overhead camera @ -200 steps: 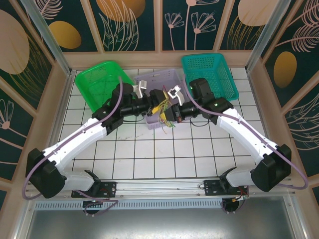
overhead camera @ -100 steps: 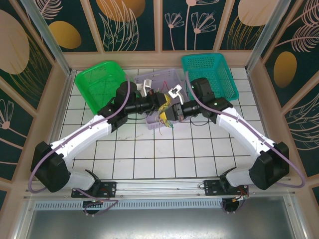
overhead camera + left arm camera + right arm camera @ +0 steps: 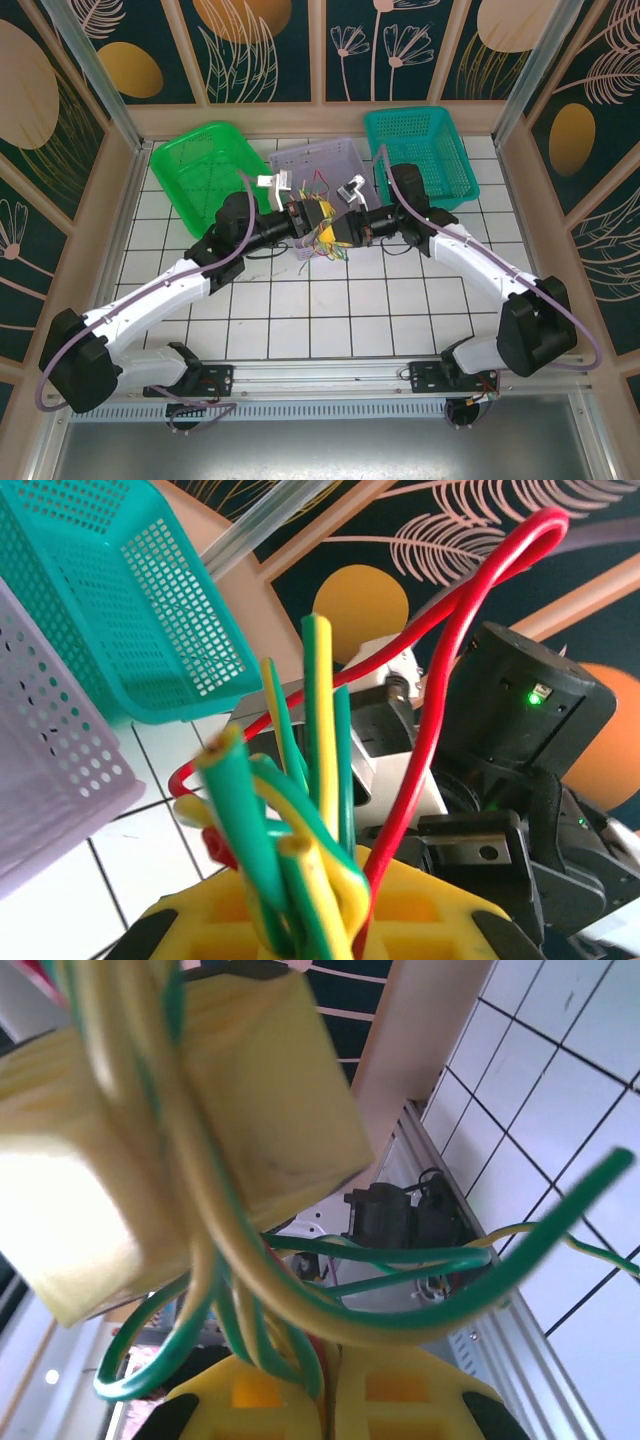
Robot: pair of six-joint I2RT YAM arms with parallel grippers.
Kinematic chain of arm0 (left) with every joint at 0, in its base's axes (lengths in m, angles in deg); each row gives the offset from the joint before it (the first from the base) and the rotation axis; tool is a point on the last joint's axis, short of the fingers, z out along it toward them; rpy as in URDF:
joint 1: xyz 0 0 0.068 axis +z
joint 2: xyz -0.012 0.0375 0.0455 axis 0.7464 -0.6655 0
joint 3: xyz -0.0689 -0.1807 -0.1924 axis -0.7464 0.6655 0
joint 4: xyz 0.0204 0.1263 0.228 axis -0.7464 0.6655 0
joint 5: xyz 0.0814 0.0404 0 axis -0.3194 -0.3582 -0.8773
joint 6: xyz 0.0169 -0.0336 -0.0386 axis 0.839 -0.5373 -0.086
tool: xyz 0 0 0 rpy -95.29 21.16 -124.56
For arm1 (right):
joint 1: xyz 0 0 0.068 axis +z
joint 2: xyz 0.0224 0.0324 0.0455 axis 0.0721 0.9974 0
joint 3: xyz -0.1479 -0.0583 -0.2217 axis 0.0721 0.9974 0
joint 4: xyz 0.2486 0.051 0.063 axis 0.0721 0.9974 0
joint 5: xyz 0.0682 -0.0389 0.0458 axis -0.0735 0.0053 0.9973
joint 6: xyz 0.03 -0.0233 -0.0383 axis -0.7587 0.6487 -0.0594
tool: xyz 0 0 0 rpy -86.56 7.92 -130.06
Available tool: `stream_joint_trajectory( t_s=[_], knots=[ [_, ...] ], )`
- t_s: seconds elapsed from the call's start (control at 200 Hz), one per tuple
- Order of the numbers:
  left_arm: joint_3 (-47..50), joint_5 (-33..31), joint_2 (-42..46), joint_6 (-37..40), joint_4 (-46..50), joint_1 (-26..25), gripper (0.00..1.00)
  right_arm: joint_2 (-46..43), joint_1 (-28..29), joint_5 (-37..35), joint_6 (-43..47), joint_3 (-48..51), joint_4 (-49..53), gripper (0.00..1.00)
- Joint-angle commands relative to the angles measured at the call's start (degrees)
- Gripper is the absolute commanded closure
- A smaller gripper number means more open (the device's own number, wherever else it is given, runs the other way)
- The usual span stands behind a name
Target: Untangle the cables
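Pulling gently looks like the right way to do this step. The left gripper (image 3: 300, 214), its yellow fingers (image 3: 430, 920) pinching one side of the cables (image 3: 322, 232), should draw toward its own side only as far as the strands slide freely, and ease off if a loop starts to tighten into a knot. The bunch is held in the air between the two grippers, over the near edge of the purple basket (image 3: 320, 158), with loose ends dangling toward the table (image 3: 300, 300). On the other side the right gripper (image 3: 347, 228), its pads (image 3: 400, 1400) pressed together on the same bunch, would probably serve best as a steady anchor while one strand at a time is teased out. Tugging both ways at once could cinch the tangle or slip a wire from the pads. Counted from left to right, there are two grippers, both clamped on wire. There are three baskets: a green basket (image 3: 180, 165), the purple one in the middle and a teal basket (image 3: 440, 130). The left wrist view shows one red strand (image 3: 548, 520) arching high beside at least four green-and-yellow strands (image 3: 318, 730), which overlap too much near the pads for a sure count.
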Motion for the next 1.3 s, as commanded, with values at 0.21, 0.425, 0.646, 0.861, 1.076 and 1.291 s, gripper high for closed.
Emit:
stream_joint_trajectory(
  t_s=[0.21, 0.425, 0.646, 0.861, 1.076, 1.291],
  knots=[
    [-1.6, -6.3, 4.2, 5.6, -5.1, 2.2, 1.00, 1.0, -2.2, -10.0, 4.3, -5.7, 22.3, 1.00],
    [-0.2, -1.4, 4.6, -1.3, -3.7, 2.2, 1.00, -6.9, -4.3, -19.7, 12.2, -5.7, 24.3, 0.71],
    [-1.9, 2.4, 2.8, -5.4, -2.8, 2.2, 1.00, -11.1, -0.9, -24.6, 9.1, -3.2, 16.2, 0.42],
    [-4.4, 2.9, 0.2, -7.1, -0.8, 2.2, 1.00, -9.4, 6.6, -32.4, 7.2, -5.9, 10.0, 0.36],
    [-5.0, 3.7, -0.7, -9.1, -0.8, 2.1, 1.00, -5.5, 9.2, -34.3, 6.9, -7.6, 9.1, 0.49],
    [-10.5, 0.0, -0.3, -0.8, 13.5, 2.2, 1.00, -5.8, 8.2, -39.7, 9.8, -9.2, 14.5, 1.00]
  ],
)
